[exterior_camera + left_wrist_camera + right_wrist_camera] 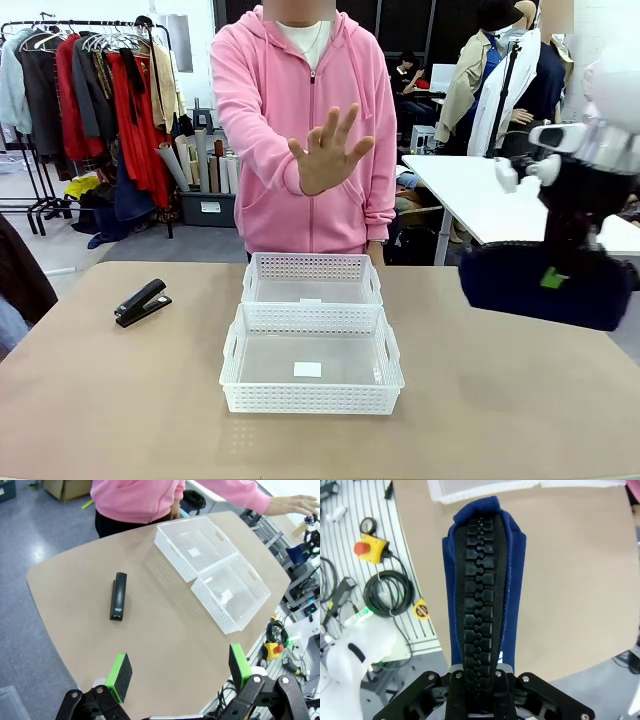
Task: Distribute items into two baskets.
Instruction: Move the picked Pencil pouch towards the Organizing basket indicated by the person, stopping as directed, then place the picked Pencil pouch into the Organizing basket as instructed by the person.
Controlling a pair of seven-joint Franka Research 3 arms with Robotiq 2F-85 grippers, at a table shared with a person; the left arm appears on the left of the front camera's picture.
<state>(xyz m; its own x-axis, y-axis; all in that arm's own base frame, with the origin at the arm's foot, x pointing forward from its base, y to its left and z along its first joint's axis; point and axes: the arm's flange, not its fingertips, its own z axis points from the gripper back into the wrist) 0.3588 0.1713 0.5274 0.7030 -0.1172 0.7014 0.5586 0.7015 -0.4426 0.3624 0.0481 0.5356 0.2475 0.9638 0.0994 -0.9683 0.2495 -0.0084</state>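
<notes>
Pouch navy, soft; chunky black zipper along top.

Tan table: stapler, two white baskets

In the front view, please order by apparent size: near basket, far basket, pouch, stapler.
1. near basket
2. far basket and pouch: these look alike; the pouch hangs above the table, so their order is unsure
3. stapler

The person wore a pink zip-up hoodie over a white top. The right arm was white. The left gripper had 2 green pads on black links with silver screws.
</notes>
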